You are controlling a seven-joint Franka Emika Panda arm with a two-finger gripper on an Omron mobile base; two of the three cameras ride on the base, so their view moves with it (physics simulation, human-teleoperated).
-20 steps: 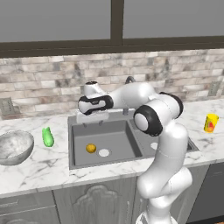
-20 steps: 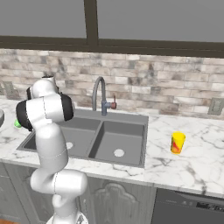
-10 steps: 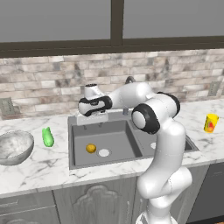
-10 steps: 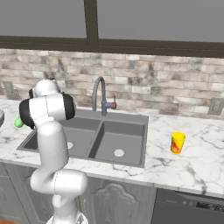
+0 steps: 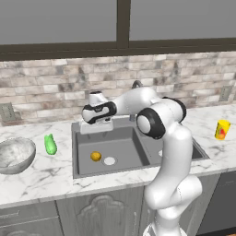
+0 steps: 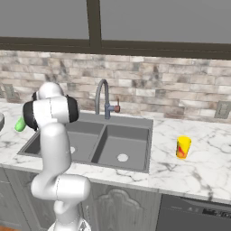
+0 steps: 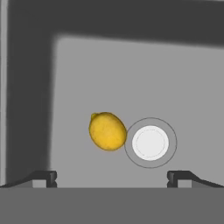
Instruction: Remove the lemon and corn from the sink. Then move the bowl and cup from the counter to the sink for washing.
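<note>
The lemon (image 5: 95, 156) lies on the floor of the sink's (image 5: 125, 148) left basin, just left of the round drain (image 5: 109, 161). My gripper (image 5: 96, 131) hangs open above that basin, pointing down, with nothing between its fingers. In the hand view the lemon (image 7: 107, 131) sits beside the drain (image 7: 150, 143), above the gap of the open gripper (image 7: 111, 177). The green corn (image 5: 50, 144) rests on the counter left of the sink, also seen as corn (image 6: 20, 124). The speckled bowl (image 5: 16, 154) stands at the far left. The yellow cup (image 5: 222, 129) stands on the right counter.
A curved grey faucet (image 6: 101, 97) rises behind the divider of the sink (image 6: 124, 142). The cup (image 6: 182, 147) has open marble counter around it. A brick backsplash and window run behind. Wall outlets sit at both ends of the backsplash.
The hand has sunk slightly over the left basin. The jaws have stayed open, and the lemon, corn, bowl and cup have not moved.
</note>
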